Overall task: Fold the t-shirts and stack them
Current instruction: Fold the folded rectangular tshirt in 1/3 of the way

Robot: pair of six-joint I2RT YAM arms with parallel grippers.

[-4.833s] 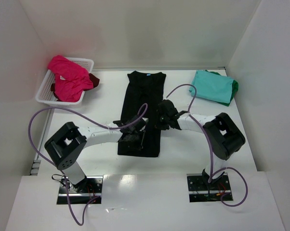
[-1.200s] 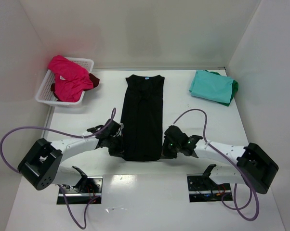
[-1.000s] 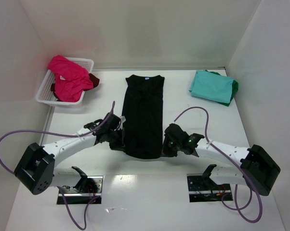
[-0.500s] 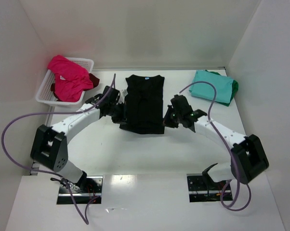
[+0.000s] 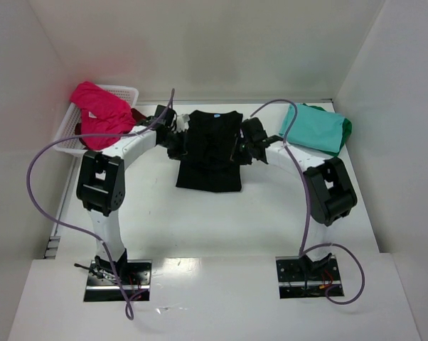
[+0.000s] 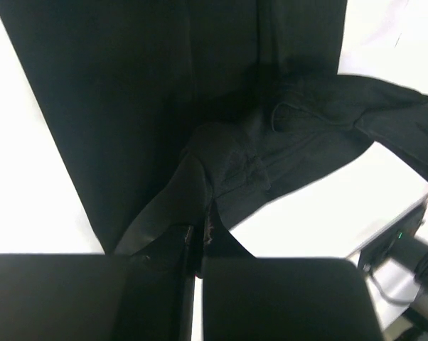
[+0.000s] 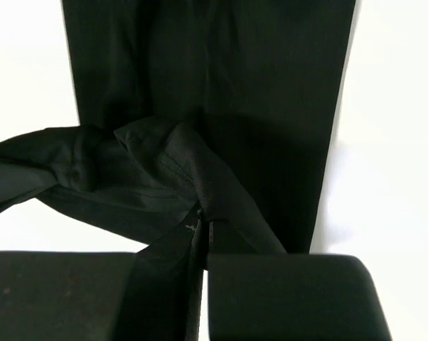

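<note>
The black t-shirt (image 5: 210, 153) lies in the middle of the table, folded over on itself, its light-blue neck label (image 5: 217, 114) at the far end. My left gripper (image 5: 177, 145) is shut on its left hem corner, which shows in the left wrist view (image 6: 228, 170). My right gripper (image 5: 237, 150) is shut on the right hem corner, which shows in the right wrist view (image 7: 193, 163). Both hold the hem above the shirt's upper half. A folded teal t-shirt (image 5: 312, 128) lies on a green one (image 5: 347, 128) at the back right. A magenta-pink t-shirt (image 5: 100, 114) and a dark red one (image 5: 138, 115) sit at the basket.
The white lattice basket (image 5: 67, 133) stands at the back left, against the left wall. White walls close in the table at the back and on both sides. The purple cables (image 5: 40, 160) loop off both arms.
Both grippers have carried the black shirt's near hem away from the front edge towards the collar, so the shirt is now folded to about half its length.
</note>
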